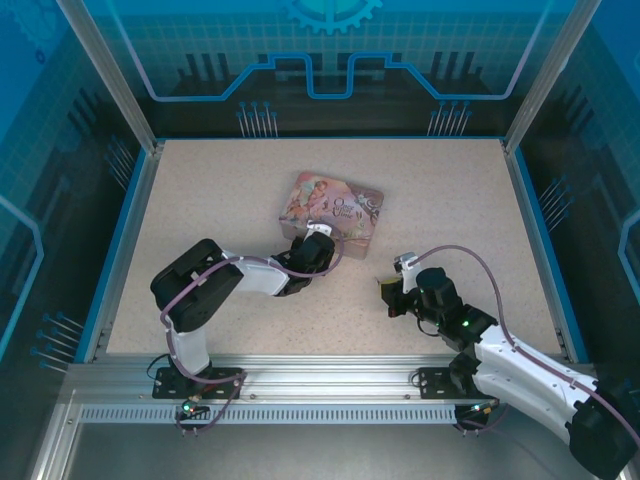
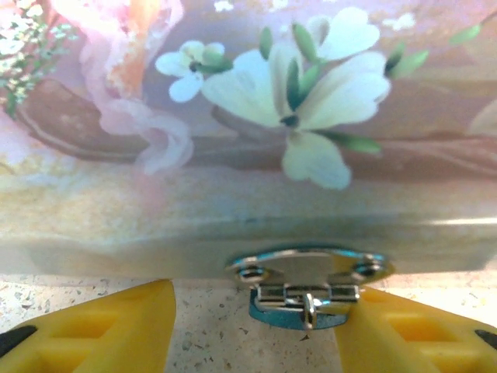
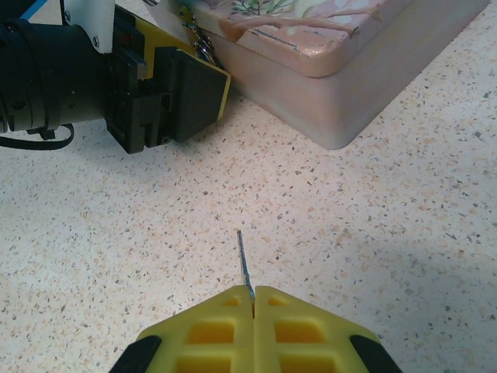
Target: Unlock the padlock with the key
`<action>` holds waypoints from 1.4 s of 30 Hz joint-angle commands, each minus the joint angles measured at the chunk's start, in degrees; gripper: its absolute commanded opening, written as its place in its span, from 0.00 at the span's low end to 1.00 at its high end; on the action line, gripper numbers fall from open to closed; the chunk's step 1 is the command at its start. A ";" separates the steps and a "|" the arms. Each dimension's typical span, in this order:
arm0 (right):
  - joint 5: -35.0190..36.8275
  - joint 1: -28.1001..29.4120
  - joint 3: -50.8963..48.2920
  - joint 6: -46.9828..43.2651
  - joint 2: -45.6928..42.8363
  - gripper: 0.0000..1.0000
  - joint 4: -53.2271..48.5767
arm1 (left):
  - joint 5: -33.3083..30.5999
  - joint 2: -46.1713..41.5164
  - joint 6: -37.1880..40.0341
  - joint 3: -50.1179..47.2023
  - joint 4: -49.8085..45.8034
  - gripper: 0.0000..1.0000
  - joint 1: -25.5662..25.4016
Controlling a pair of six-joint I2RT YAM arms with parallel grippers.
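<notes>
Both yellow: right fingers [image 3: 210, 330] pinch thin metal key [image 3: 244, 264]; left fingers [image 2: 101, 326] parted astride blue padlock [image 2: 260, 316].

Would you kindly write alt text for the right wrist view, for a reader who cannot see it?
The right gripper is shut on the key, whose thin blade sticks out toward the pink tin across the speckled table. The left gripper, black and yellow, sits at the tin's side in the upper left.
</notes>
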 commanded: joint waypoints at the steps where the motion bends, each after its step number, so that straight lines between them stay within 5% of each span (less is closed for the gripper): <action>1: -1.09 -0.74 -0.52 0.18 -0.80 0.00 -0.61 | -2.05 1.16 1.12 1.61 2.97 0.51 -0.14; 13: -1.18 -0.81 -0.70 0.31 -0.89 0.00 -0.68 | -1.48 0.76 0.12 1.96 2.14 0.30 -0.19; 26: -2.01 -0.73 -1.84 0.49 1.50 0.00 2.34 | 5.13 -3.81 -8.71 3.96 -7.56 0.25 -0.17; 42: -1.85 4.69 -0.49 -1.31 16.82 0.00 17.72 | 12.25 -8.98 -17.82 5.12 -13.62 0.18 -0.22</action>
